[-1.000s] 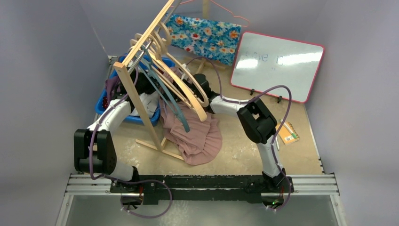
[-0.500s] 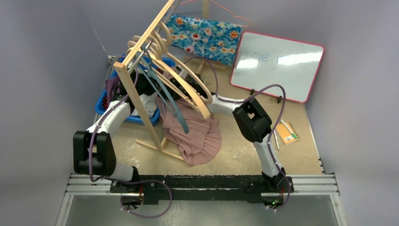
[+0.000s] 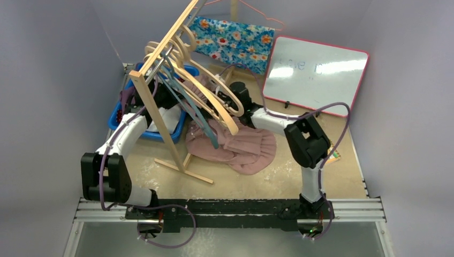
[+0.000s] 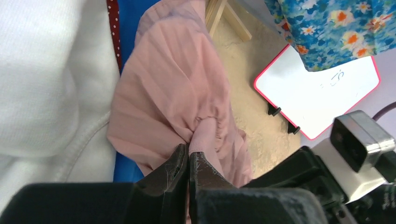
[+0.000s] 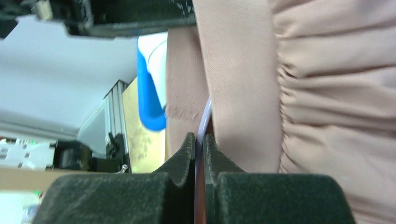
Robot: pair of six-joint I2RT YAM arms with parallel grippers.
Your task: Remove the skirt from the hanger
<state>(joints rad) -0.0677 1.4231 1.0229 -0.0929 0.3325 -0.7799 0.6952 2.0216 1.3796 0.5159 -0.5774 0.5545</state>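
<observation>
The pale pink pleated skirt (image 3: 249,150) lies mostly pooled on the desk (image 3: 267,182), its waist raised toward the curved wooden hangers (image 3: 217,107). The left gripper (image 4: 188,157) is pinched tight on a gathered waist fold. The right gripper (image 5: 200,142) is closed on what may be a thin pale purple hanger wire beside the band. Slide the waist sideways off the hanger arm, not downward. Which hanger carries it is hidden.
</observation>
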